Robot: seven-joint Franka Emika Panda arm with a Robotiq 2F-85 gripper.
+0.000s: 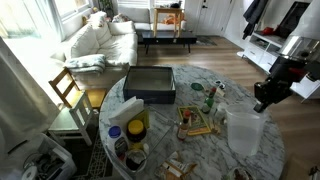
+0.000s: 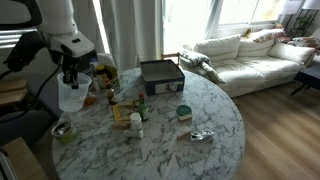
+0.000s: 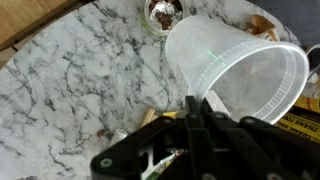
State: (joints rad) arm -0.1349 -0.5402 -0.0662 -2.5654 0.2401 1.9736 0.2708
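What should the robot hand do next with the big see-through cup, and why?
Probably set it down and let go of the rim. The gripper holds the clear plastic cup above the marble table. In the wrist view its fingers meet the rim.

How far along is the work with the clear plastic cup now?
Done: the end effector is at the rim of the clear cup. In hand: holding the cup up; the jaws are closed on the rim. Left: setting the cup down, since it is still held above the marble table.
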